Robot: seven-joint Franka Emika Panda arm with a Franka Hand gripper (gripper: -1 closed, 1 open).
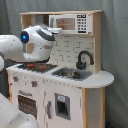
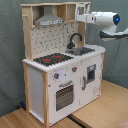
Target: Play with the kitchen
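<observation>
1. The kitchen point(image 2: 60, 75), a tall toy unit of white panels and pale wood edging, stood upright on a light wooden floor point(image 2: 100, 112) in the second exterior view, with a grey curtain behind it in both exterior views.
2. Its counter carried a flat black stovetop point(image 2: 52, 59) with red burner rings, and beside it a shallow metallic sink point(image 1: 71, 74) under a curved black faucet point(image 1: 83, 58).
3. A sloped grey hood point(image 2: 49, 20) sat under the top shelf, above a backsplash printed with a brick pattern.
4. The small microwave point(image 1: 70, 22) occupied the upper shelf, with a white frame and a dark keypad at its side.
5. Below the stovetop, the oven door point(image 2: 64, 95) showed a dark slatted window and a bar handle.
6. The robot's smooth, rounded white arm point(image 1: 35, 42) reached at the level of the upper shelf, a blue light glowing on its joint.
7. The gripper point(image 2: 82, 18) was at the microwave end of the shelf; whether its fingers were spread or closed could not be made out.
</observation>
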